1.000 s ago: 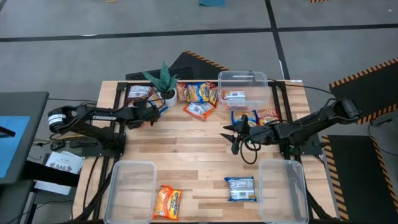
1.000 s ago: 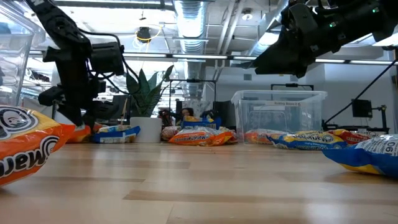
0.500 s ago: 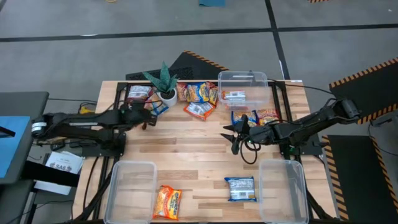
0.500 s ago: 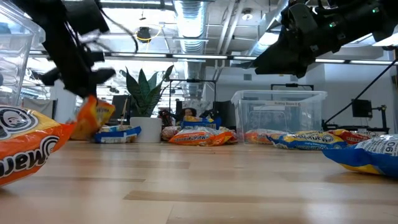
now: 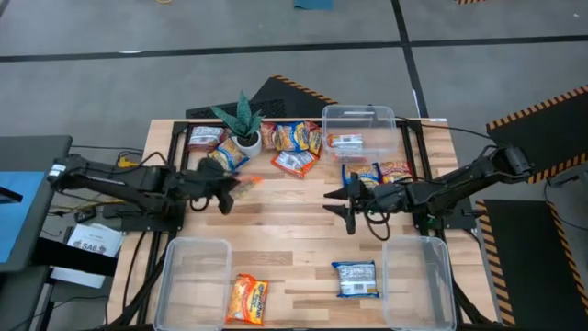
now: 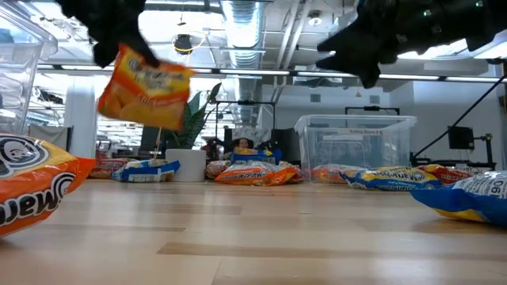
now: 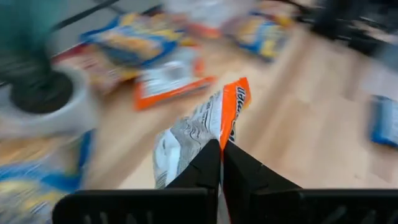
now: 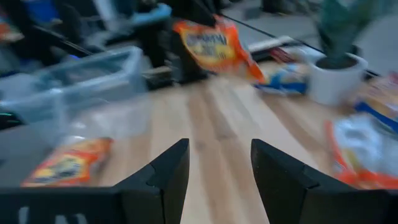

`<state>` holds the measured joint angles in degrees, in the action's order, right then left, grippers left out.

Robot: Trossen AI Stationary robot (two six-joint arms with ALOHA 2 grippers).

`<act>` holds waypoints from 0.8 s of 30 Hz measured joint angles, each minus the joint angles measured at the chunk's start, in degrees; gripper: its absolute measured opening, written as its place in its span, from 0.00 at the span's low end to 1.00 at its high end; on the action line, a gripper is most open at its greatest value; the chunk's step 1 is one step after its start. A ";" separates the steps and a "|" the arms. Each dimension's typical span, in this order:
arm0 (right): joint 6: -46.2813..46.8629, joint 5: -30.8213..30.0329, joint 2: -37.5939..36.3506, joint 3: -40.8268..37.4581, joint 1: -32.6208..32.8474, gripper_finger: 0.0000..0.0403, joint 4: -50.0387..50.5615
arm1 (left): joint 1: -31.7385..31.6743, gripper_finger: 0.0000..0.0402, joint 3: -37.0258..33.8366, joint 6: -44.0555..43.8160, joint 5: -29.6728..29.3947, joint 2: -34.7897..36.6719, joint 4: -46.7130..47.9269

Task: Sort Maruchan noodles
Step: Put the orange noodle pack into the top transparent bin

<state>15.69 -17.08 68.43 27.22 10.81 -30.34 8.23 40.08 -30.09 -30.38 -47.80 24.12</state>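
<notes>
I see the table [image 5: 303, 230] with bins at three corners. Left gripper [image 5: 231, 190], fingers clamped on an orange packet [image 6: 145, 87], holds it in the air near the left edge. Right gripper [image 5: 338, 202] waits mid-table, fingers apart, holding nothing.

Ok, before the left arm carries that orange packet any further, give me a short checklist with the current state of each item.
1. Left gripper shut on the orange packet: ok, the fingers pinch its edge.
2. Packet clear of the table: ok, the low view shows it hanging well above the wood.
3. Near-left clear bin free to receive it: ok, nothing shows inside.
4. Right gripper out of the way: ok, open and empty over the table's middle, apart from the left arm.
5. Potted plant undisturbed: ok, upright at the back.
6. Grip firm enough for the carry: cannot tell, only a corner is held.
</notes>
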 joint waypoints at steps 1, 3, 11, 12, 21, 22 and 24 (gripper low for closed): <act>-0.90 1.08 0.64 0.27 0.08 0.48 -1.23 | 0.54 0.00 0.71 1.32 0.60 -1.75 -1.90; -3.56 2.48 1.92 0.63 0.50 0.48 -3.31 | 1.22 0.00 1.99 3.68 1.12 -4.98 -4.63; -16.23 3.72 13.55 8.91 0.69 0.48 -6.66 | -0.04 0.00 10.46 11.98 4.71 -17.39 -8.74; -17.45 3.66 14.66 9.99 0.48 0.48 -6.50 | -0.32 0.00 11.60 12.70 5.17 -18.41 -8.61; -21.97 2.16 17.76 19.54 -2.60 0.60 4.00 | -0.79 0.00 15.76 15.37 9.69 -20.34 -8.37; -22.07 2.15 17.76 20.16 -2.92 0.62 4.55 | -0.79 0.00 15.76 15.39 9.85 -20.15 -7.98; -23.25 2.01 17.70 21.00 -3.26 0.65 4.60 | -0.79 0.00 15.76 15.31 10.23 -20.01 -8.26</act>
<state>-7.56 -15.07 86.13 48.22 7.55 -25.74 7.44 55.83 -14.79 -20.15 -67.81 15.85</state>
